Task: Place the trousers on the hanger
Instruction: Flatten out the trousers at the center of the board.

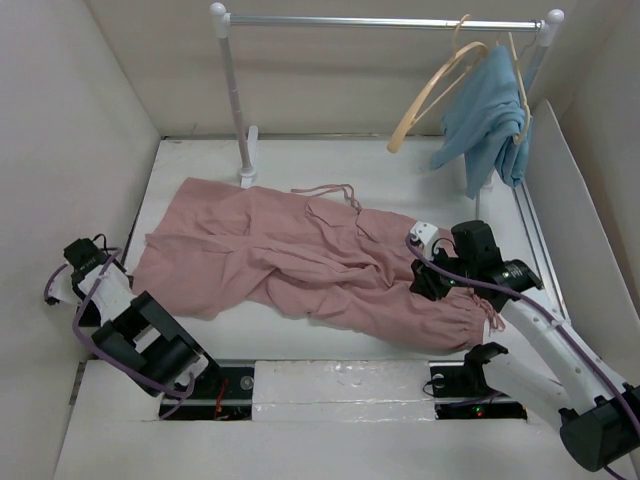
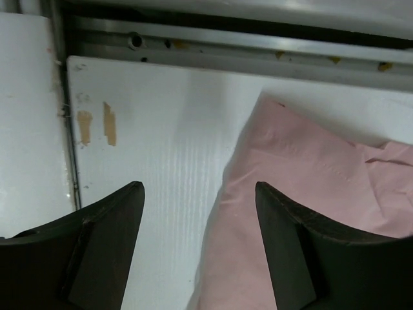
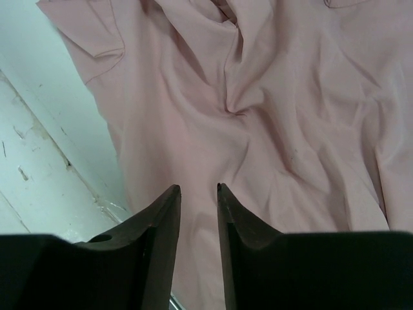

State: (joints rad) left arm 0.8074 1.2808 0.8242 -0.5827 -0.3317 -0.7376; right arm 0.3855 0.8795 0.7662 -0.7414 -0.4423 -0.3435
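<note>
The dusty-pink trousers [image 1: 290, 255] lie spread flat across the table, with the drawstring at the back. The pale tan hanger [image 1: 432, 92] hangs tilted on the rail, apart from both arms. My left gripper [image 1: 97, 272] is at the trousers' left end. In the left wrist view it [image 2: 199, 186] is open wide, hovering over the cloth's edge [image 2: 310, 194] with nothing between the fingers. My right gripper [image 1: 426, 278] is over the right leg near the cuff. Seen from its wrist, it [image 3: 198, 187] is open by a narrow gap well above the fabric [image 3: 271, 97], holding nothing.
A metal rail [image 1: 380, 21] on white posts [image 1: 232, 95] spans the back. A light-blue garment [image 1: 490, 115] hangs on a second hanger at its right end. White walls box in the table, and an aluminium track [image 2: 258, 51] runs along its edge.
</note>
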